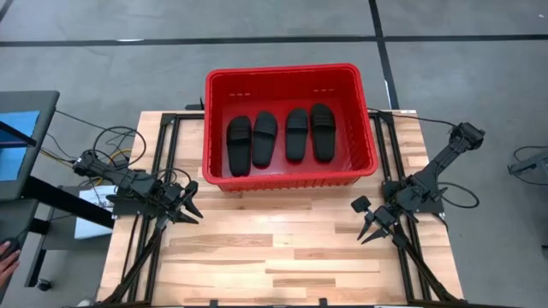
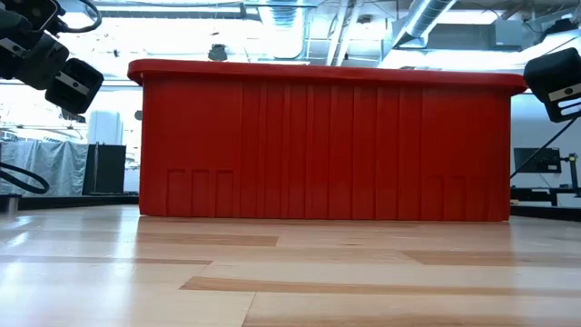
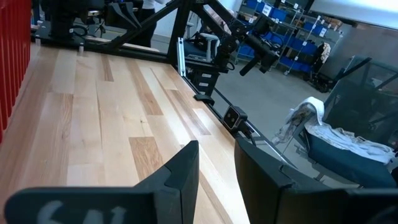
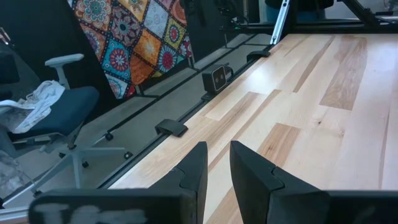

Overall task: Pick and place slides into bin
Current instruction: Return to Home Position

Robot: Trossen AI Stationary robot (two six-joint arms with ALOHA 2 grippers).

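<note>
Four black slides lie side by side, soles down, on the floor of the red bin. The bin stands at the table's far middle, and its slatted wall fills the low view, hiding the slides there. My left gripper is partly open and empty, near the bin's near left corner, above the wood. My right gripper is partly open and empty, off the bin's near right corner.
Bare wooden table top lies between the bin and the near edge. Black frame rails run along the table's left and right sides. A person's hand shows beyond the table's left side, and cables lie there.
</note>
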